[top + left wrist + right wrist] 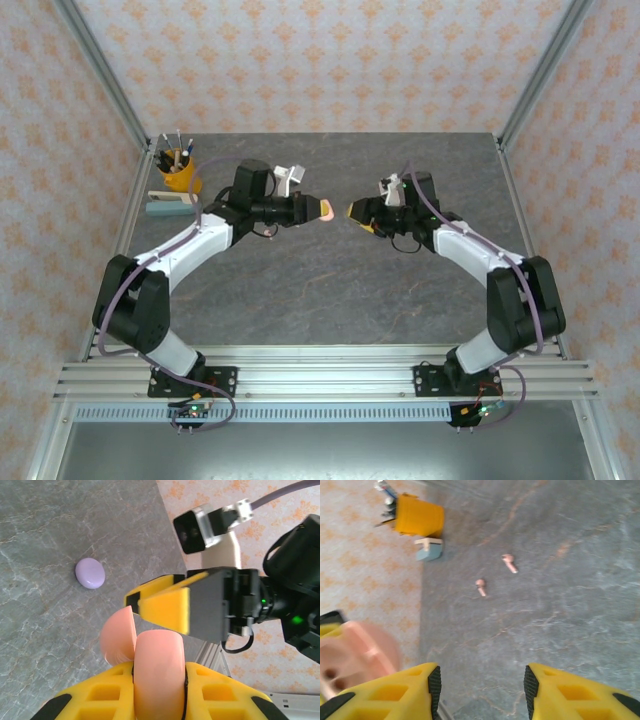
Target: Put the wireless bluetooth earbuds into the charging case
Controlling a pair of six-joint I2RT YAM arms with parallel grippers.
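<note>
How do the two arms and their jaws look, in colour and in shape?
The left arm and right arm have white links and black joints. A greyish-purple cable loops along each. The jaws are yellow with square hollows and black-edged tips.

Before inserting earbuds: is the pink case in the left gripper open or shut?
Open: the pink case has its lid swung aside, and the right wrist view shows its wells.

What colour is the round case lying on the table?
The round case is lilac; clearest in the left wrist view.
</note>
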